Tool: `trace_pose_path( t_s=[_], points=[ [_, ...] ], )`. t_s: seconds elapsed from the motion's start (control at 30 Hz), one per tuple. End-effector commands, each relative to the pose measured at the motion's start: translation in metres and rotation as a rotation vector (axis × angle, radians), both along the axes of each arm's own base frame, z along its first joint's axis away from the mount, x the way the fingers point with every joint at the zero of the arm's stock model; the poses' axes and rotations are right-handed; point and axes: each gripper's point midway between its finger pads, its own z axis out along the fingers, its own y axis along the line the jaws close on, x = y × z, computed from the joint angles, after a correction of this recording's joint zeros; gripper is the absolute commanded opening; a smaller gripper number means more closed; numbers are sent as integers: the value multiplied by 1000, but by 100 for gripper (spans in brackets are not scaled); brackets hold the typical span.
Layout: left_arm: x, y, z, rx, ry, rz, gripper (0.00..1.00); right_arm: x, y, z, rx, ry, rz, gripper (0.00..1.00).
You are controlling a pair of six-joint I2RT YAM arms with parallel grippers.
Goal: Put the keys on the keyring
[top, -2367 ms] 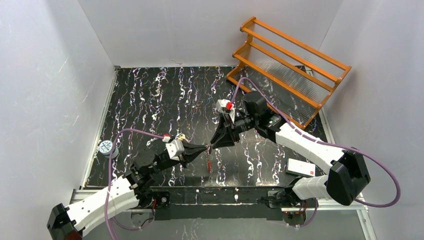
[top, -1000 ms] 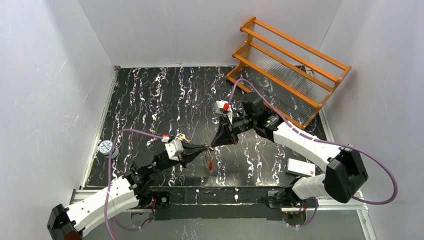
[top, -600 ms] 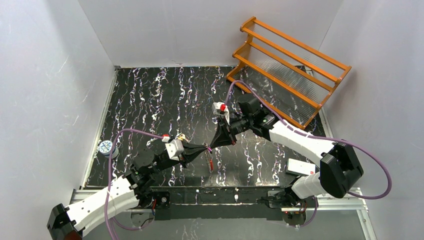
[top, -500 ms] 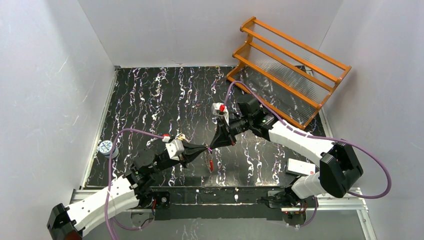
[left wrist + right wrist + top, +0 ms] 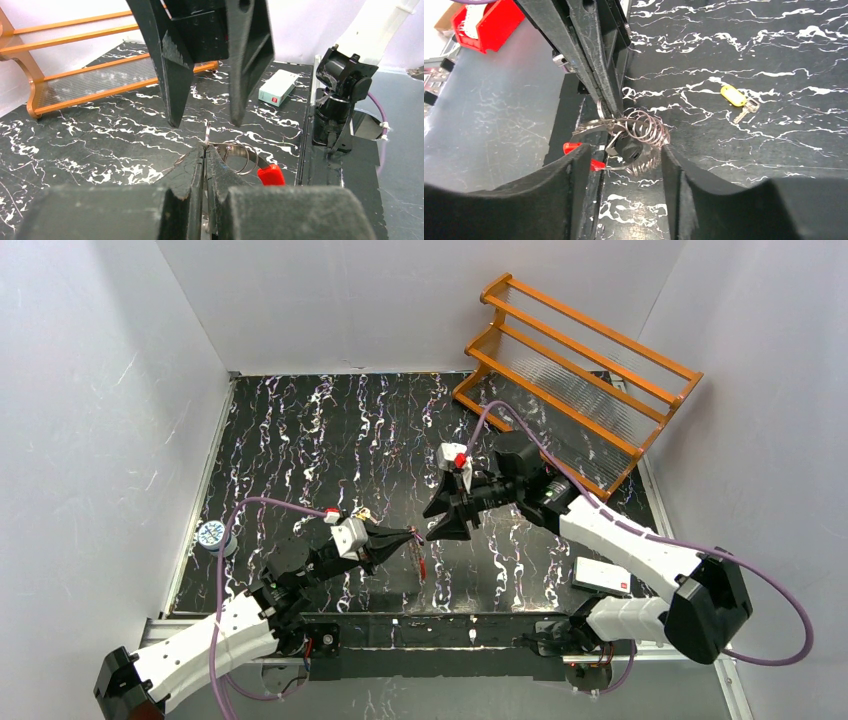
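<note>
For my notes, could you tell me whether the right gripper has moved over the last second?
Barely: the right gripper has shifted only slightly, jaws now open.

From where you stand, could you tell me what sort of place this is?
Probably a lab robot test cell: plain white walls box in a black marbled table, two robot arms stand at its near edge, and an orange rack sits at the back.

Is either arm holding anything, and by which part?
The left end effector pinches the keyring by its wire coils, not the red section; the right end effector holds nothing.
</note>
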Motion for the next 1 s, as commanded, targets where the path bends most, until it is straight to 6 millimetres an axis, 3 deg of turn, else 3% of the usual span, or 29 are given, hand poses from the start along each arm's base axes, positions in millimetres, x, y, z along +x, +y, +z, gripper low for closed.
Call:
trace_pose_path(
  t_s=[0.0,0.47,0.57,0.73,0.87,0.97],
  points=[
    [7,4,3,-8,1,48,0,10,0,6,38,-81,-65,66],
    [38,10,-59,397,151,173,0,25,-6,-16,23,-63,-212,84],
    [48,3,-67,401,171,198,0,35,-11,-21,24,-39,-314,89],
    [72,-8,-84,399,223,275,0,71,-28,-35,7,66,-629,99],
    [83,-23,-96,406,251,274,0,87,-43,-47,-22,148,-796,99],
    [92,-31,-105,421,284,293,7,95,-54,-59,-74,191,-892,99]
  ],
)
